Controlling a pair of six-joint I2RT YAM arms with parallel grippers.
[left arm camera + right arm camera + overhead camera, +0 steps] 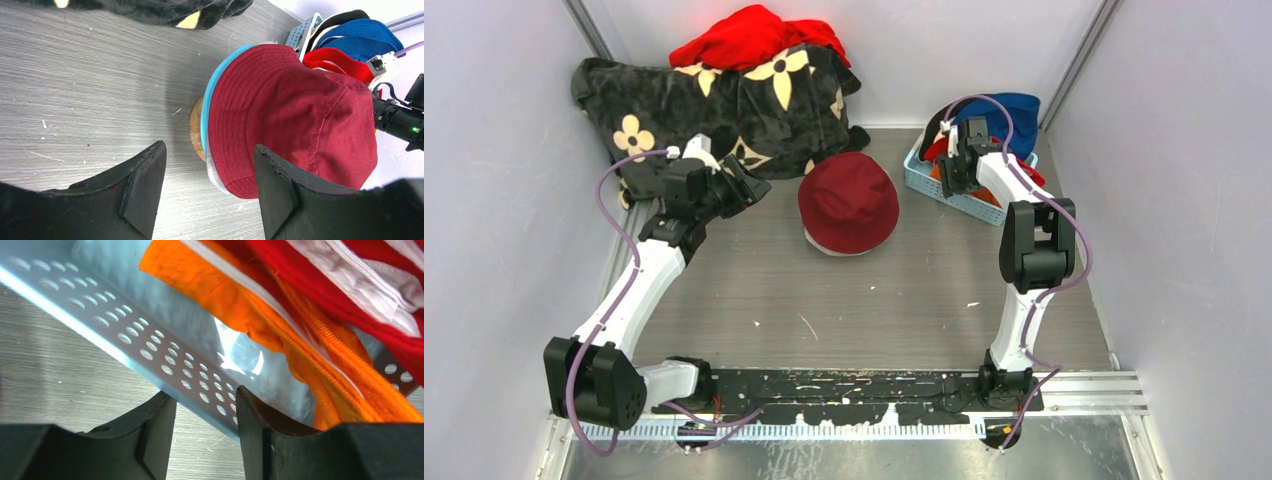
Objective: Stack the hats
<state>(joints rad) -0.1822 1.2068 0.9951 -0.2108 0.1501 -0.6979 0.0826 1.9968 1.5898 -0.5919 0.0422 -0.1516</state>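
Maroon hat (848,200): soft cloth, domed crown, stitched brim.

The gripper (205,397) has its jaws apart, and the pale blue basket (150,345) wall with its rows of holes runs just beyond them. Past the wall, ahead and right, an orange hat (240,305) lies under a red hat (360,295). Grey worktop (60,375) shows left

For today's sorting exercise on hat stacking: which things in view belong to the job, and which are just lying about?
Job: maroon hat, teal hat under it, red hat, royal blue hat, orange hat.
Lying about: black flowered blanket, bright red cloth heap.
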